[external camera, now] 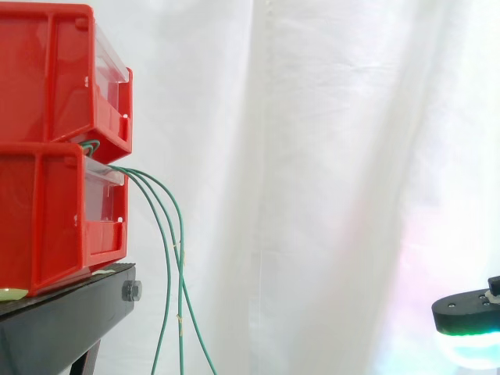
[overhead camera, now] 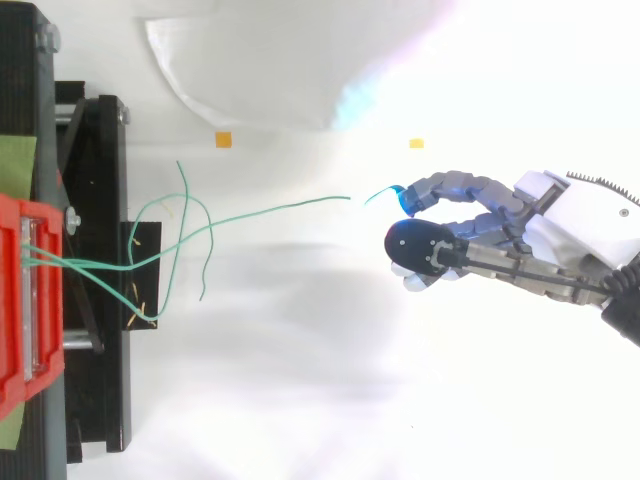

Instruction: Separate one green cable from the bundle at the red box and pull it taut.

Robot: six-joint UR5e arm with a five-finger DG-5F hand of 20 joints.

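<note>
My robot hand (overhead camera: pixel 565 225) hung well clear of the red box (external camera: pixel 47 219); its grip was empty. One green cable (overhead camera: pixel 270 209), light, limp and likely slippery, trailed from the box toward it, and I judged it best pinched near its far end.

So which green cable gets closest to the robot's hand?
The long green cable stretching out toward the hand; the other cables curl up by the black stand.
</note>
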